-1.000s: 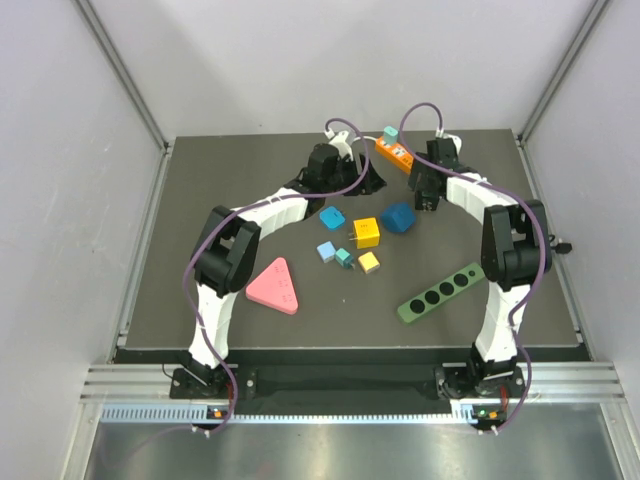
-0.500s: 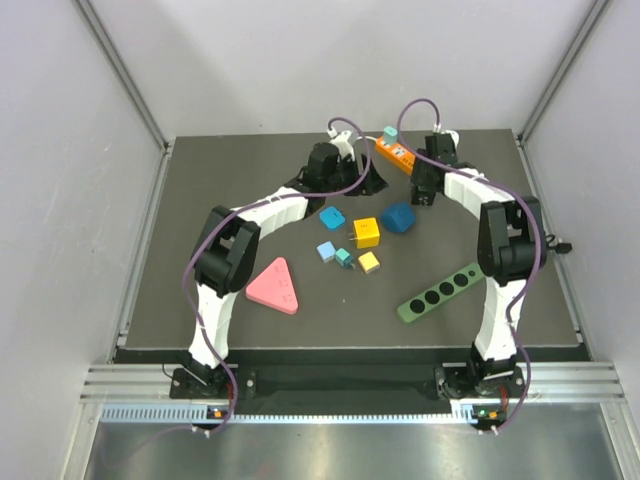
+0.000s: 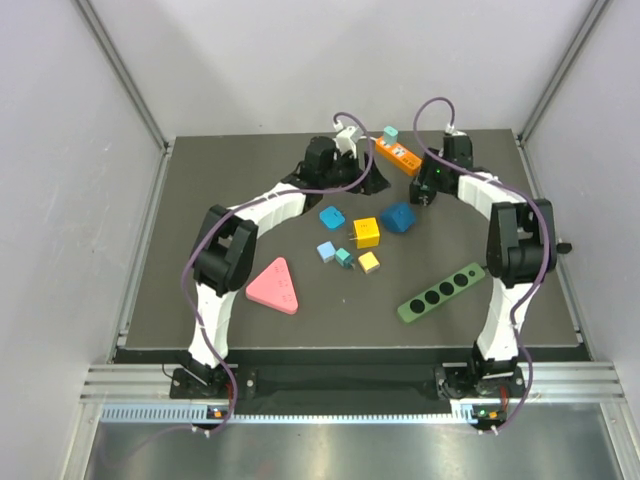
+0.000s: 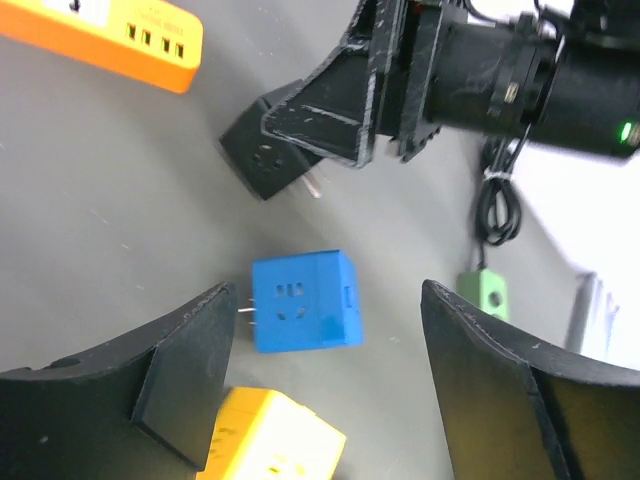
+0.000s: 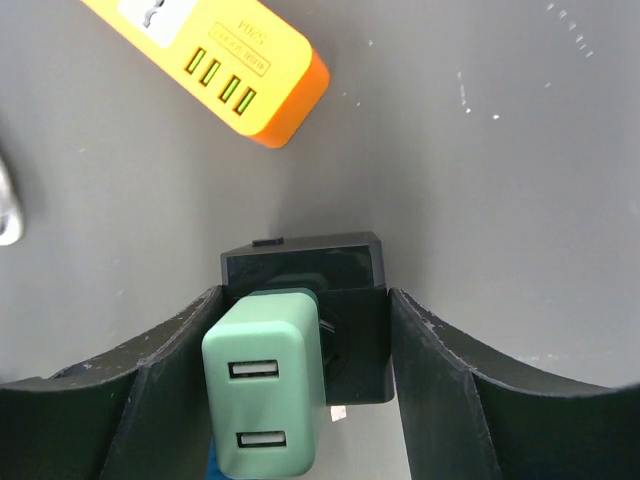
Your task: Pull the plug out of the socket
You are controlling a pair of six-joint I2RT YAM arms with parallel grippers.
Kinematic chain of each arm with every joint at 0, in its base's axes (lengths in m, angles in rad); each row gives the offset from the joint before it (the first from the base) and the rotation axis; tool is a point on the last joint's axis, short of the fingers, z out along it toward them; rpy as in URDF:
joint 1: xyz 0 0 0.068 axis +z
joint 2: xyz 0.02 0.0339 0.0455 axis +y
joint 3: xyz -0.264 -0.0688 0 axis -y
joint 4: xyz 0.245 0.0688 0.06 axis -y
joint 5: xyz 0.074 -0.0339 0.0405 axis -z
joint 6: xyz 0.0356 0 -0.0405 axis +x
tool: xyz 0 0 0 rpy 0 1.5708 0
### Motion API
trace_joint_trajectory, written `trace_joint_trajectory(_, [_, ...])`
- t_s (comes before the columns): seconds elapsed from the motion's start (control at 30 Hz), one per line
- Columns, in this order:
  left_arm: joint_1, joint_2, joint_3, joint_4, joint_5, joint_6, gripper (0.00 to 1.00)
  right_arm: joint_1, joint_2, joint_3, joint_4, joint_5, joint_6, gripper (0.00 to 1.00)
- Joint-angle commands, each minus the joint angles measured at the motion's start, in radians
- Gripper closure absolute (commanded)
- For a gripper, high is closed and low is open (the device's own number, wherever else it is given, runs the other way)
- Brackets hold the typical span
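In the right wrist view a black socket cube (image 5: 335, 265) carries a mint-green plug (image 5: 265, 390) with two USB ports, pushed into its near face. My right gripper (image 5: 305, 295) is shut on the cube, one finger pressed against each side. The left wrist view shows the same cube (image 4: 262, 160) between those fingers, metal prongs sticking out of it. From above, the right gripper (image 3: 428, 192) hides the plug and part of the cube. My left gripper (image 4: 328, 290) is open and holds nothing; it hangs over the mat beside the right gripper, seen from above as the left gripper (image 3: 367, 180).
An orange power strip (image 3: 396, 154) with a mint plug (image 3: 390, 133) at its far end lies just behind both grippers. A dark blue cube (image 3: 398, 217), a yellow cube (image 3: 365, 232), several small cubes, a pink triangle (image 3: 274, 285) and a green holed bar (image 3: 440, 292) lie nearer.
The right gripper has closed onto the black socket cube and its wrist has turned. The left wrist has shifted a little to the right, toward it.
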Motion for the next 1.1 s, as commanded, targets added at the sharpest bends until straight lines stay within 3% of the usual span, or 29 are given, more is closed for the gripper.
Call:
trace_joint_trajectory(0.0, [0.020, -0.035, 0.024, 0.052, 0.083, 0.190, 0.21, -0.051, -0.090, -0.014, 0.091, -0.203, 0.035, 1.00])
trace_joint_trajectory(0.2, [0.020, -0.110, -0.185, 0.211, 0.002, 0.511, 0.08, -0.102, -0.136, -0.073, 0.150, -0.432, 0.090, 1.00])
trace_joint_trajectory(0.37, [0.020, -0.141, -0.324, 0.520, 0.046, 0.514, 0.01, -0.134, -0.208, -0.119, 0.198, -0.484, 0.106, 1.00])
trace_joint_trajectory(0.6, [0.022, -0.147, -0.396, 0.714, 0.116, 0.464, 0.01, -0.131, -0.250, -0.118, 0.224, -0.579, 0.127, 1.00])
trace_joint_trajectory(0.8, [0.019, -0.174, -0.440, 0.766, 0.133, 0.480, 0.01, -0.062, -0.241, -0.098, 0.218, -0.645, 0.132, 1.00])
trace_joint_trajectory(0.93, [0.017, -0.184, -0.549, 0.965, 0.159, 0.546, 0.01, -0.005, -0.244, -0.098, 0.224, -0.665, 0.136, 1.00])
trace_joint_trajectory(1.07, [0.017, -0.187, -0.556, 0.883, 0.174, 0.631, 0.02, 0.038, -0.239, -0.077, 0.197, -0.677, 0.135, 1.00])
